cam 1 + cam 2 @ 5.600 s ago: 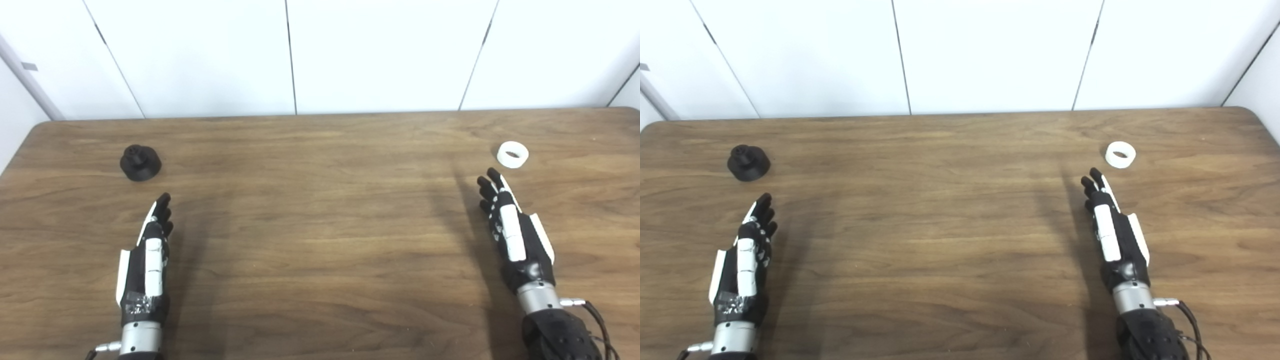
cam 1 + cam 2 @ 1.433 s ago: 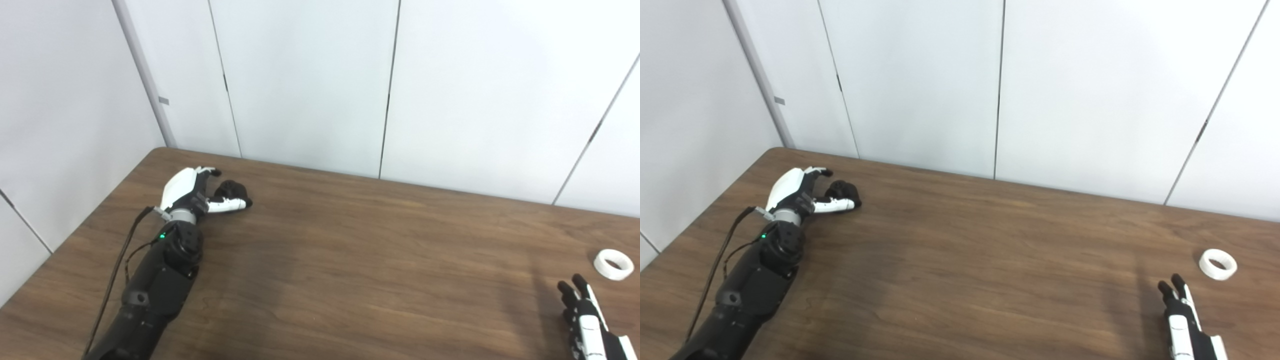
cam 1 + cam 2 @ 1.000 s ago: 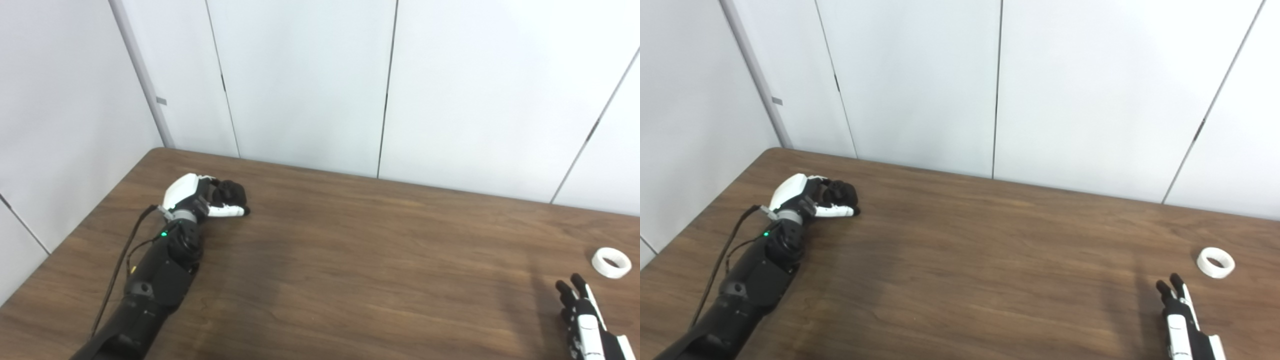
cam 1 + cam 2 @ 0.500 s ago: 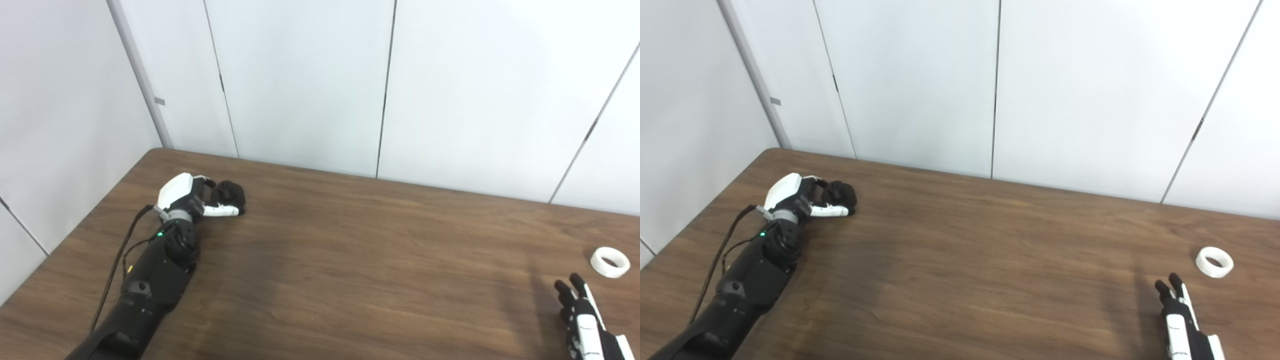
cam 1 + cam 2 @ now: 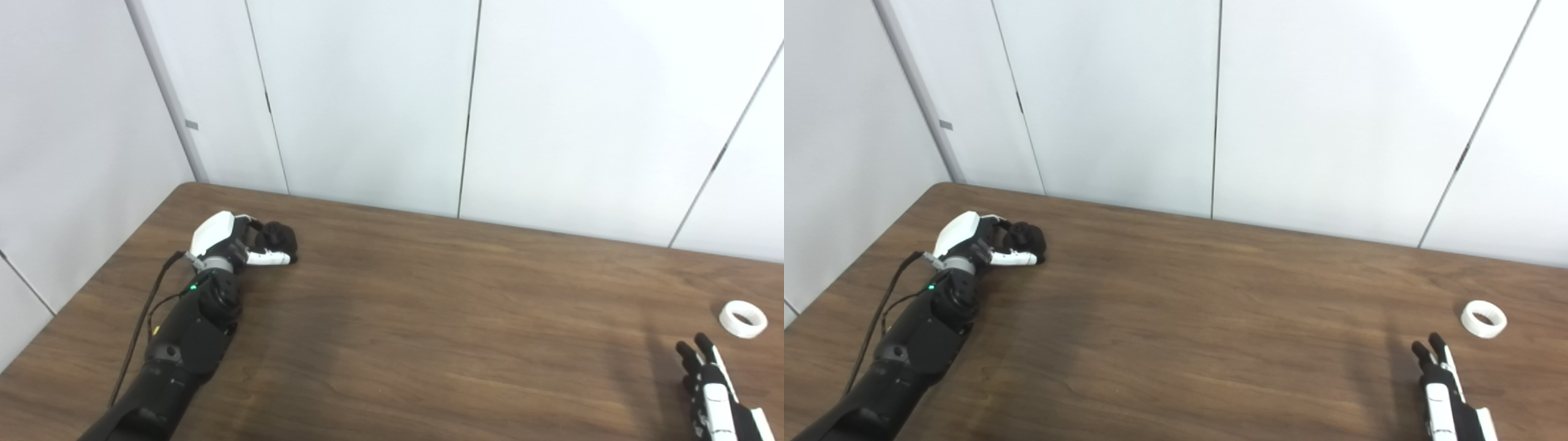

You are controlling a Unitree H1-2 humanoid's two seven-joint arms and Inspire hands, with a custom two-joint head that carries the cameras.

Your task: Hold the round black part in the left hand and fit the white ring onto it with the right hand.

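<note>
Left hand [image 5: 236,245], fingers now apparently closed around the black part [image 5: 280,237] at far left; right hand [image 5: 710,389] stays open and flat near the untouched ring [image 5: 742,319].

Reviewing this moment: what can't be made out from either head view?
- round black part: mostly covered by the left hand; whether it is lifted off the table is unclear in both views.
- right hand: cut off by the bottom edge in both views.
- white ring: too small for detail.

Bright even overhead light, soft shadows on the table [image 5: 429,343], slightly soft focus, no glare
</note>
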